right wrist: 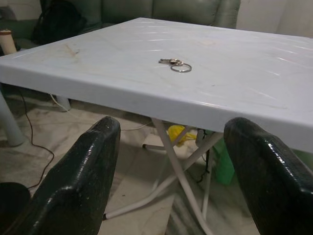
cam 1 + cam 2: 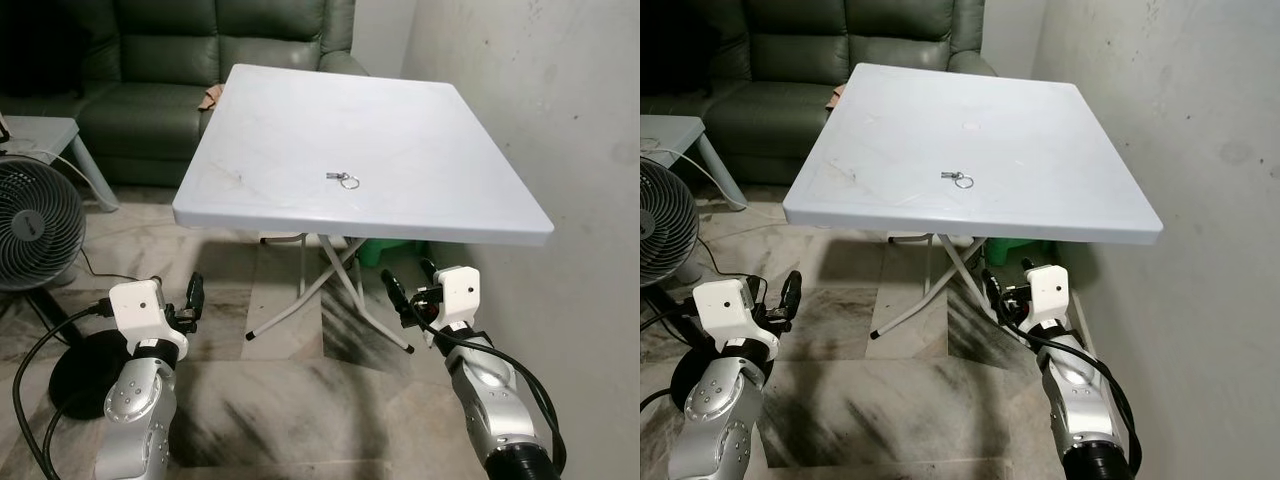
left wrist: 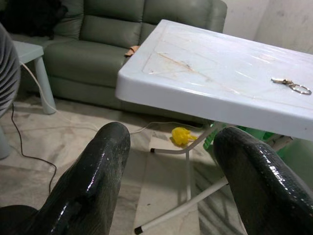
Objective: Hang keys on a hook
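Note:
A small bunch of keys on a metal ring (image 2: 343, 179) lies flat near the middle of a white folding table (image 2: 250, 205). The keys (image 1: 175, 64) also show in the right wrist view, and the keys (image 3: 292, 85) in the left wrist view. My left gripper (image 2: 186, 300) hangs open in front of the table's front left corner. My right gripper (image 2: 409, 285) hangs open in front of the table's front edge, to the right. Both grippers hold nothing and stay a little higher than the tabletop, well short of the keys. No hook can be made out.
A green sofa (image 2: 150, 90) stands behind the table. A standing fan (image 2: 35, 225) with a black base and cables sits on the floor at left. A small light side table (image 2: 45, 135) stands beside it. A bare wall (image 2: 560, 120) runs close along the right. A yellow object (image 3: 182, 135) lies under the table.

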Available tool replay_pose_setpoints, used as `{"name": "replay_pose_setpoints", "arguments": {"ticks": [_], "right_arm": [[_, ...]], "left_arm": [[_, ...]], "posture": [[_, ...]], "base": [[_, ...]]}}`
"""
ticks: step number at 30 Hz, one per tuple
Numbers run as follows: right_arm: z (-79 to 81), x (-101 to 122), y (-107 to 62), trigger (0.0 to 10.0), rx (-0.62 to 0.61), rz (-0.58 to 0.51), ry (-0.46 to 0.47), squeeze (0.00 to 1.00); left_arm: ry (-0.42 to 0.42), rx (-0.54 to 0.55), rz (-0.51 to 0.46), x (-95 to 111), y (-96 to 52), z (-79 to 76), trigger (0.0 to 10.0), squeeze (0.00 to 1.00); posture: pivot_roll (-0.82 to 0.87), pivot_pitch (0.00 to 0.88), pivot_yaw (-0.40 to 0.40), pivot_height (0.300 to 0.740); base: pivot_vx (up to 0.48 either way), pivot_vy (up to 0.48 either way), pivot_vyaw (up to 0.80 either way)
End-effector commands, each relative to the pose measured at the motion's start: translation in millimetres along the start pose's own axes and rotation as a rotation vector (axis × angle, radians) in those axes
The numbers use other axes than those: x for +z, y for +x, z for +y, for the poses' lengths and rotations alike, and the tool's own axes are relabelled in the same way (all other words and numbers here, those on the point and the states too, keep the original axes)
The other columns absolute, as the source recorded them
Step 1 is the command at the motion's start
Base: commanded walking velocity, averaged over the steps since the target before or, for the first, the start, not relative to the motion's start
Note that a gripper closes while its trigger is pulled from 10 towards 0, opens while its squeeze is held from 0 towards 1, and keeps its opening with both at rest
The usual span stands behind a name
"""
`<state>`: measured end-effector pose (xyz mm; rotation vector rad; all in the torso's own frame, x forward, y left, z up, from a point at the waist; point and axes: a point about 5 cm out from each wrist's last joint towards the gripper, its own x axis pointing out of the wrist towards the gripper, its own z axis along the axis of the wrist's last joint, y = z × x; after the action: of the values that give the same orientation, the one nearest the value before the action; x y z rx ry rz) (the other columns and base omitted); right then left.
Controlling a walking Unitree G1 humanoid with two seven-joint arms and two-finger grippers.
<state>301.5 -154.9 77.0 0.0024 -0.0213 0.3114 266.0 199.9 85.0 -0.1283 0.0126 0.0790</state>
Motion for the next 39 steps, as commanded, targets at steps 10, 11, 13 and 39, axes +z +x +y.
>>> {"name": "replay_pose_setpoints", "arguments": {"ticks": [10, 11, 13, 39], "right_arm": [[1.9, 5.6, 3.5, 10.0, 0.008, -0.020, -0.006, 0.00], [1.8, 5.6, 3.6, 10.0, 0.007, -0.020, -0.007, 0.00], [1.8, 5.5, 3.5, 10.0, 0.007, -0.020, -0.007, 0.00], [0.4, 5.0, 2.4, 10.0, 0.018, -0.015, -0.027, 0.00]], "left_arm": [[-0.001, -0.028, -0.002, 4.5, 3.8, -3.4, 10.0, 0.00], [-0.001, -0.029, -0.003, 4.6, 4.0, -3.5, 10.0, 0.00], [-0.003, -0.030, -0.003, 4.6, 4.3, -3.6, 10.0, 0.00], [-0.028, -0.017, 0.006, 2.9, 5.2, -5.0, 10.0, 0.00]], "posture": [[-0.07, 0.011, -0.047, 0.740], [-0.07, 0.011, -0.047, 0.740], [-0.07, 0.008, -0.047, 0.740], [-0.07, 0.010, -0.053, 0.740]], "base": [[0.355, 0.000, 0.00], [0.364, 0.000, 0.00], [0.379, 0.000, 0.00], [0.260, 0.268, 0.00]]}}
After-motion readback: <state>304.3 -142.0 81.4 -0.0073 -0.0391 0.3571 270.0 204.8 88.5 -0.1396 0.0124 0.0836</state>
